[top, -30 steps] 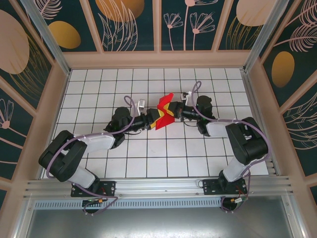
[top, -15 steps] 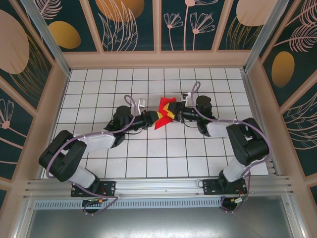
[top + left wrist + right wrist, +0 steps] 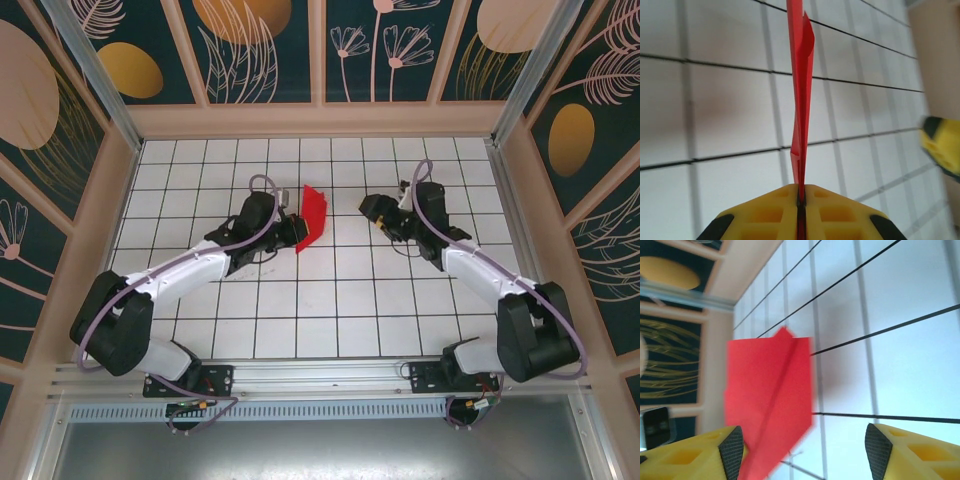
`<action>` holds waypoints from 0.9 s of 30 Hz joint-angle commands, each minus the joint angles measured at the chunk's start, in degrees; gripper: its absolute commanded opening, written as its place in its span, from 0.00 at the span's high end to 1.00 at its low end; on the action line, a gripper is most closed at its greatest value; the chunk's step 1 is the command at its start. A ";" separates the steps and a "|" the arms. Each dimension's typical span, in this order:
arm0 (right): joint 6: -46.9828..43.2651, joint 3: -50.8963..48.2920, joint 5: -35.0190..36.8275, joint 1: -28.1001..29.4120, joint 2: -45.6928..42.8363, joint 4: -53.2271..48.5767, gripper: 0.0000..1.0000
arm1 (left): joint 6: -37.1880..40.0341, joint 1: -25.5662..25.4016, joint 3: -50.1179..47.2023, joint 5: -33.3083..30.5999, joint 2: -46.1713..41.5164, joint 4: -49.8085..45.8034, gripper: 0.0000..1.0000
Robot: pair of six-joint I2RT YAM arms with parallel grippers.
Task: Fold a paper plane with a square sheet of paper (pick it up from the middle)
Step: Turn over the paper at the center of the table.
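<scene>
Red paper: bright, plain, folded into flat layers, with a diagonal crease and one pointed corner noted. It is held on edge, pinched at its near end between the closed left gripper fingers.

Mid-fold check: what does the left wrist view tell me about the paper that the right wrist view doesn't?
Left wrist: the red paper edge-on, pinched in the shut left tool. Right wrist: its flat face with a diagonal crease, beyond the open, empty right tool. Both: the paper against the white grid table.
</scene>
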 commanded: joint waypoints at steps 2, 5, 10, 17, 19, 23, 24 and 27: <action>-5.69 1.06 11.78 -0.41 -2.78 -10.45 0.31 | 10.15 -0.39 7.60 -21.18 1.83 -22.62 0.88; -5.90 0.75 14.69 -0.36 -3.51 -11.92 0.31 | 10.70 -1.82 11.99 -31.52 5.64 -29.48 0.88; -5.79 0.27 16.99 -0.66 -3.56 -13.23 0.31 | 8.92 -5.41 18.74 -43.52 14.08 -37.77 0.88; -4.96 -1.20 18.60 -0.84 -4.22 -13.37 0.31 | 8.59 -9.29 21.88 -37.95 22.74 -32.82 0.78; -4.74 -1.49 18.69 -0.88 -4.31 -13.38 0.31 | 8.66 -9.31 20.80 -31.85 23.33 -27.75 0.73; -4.53 -1.60 18.49 -0.98 -4.31 -13.48 0.31 | 8.59 -9.31 18.70 -22.77 23.02 -20.24 0.50; -4.54 -1.63 18.18 -1.02 -4.30 -13.29 0.31 | 8.59 -9.30 18.42 -21.20 22.69 -19.12 0.46; -4.38 -1.87 16.69 -0.86 -4.17 -12.43 0.31 | 8.44 -9.01 17.27 -17.25 20.73 -15.64 0.34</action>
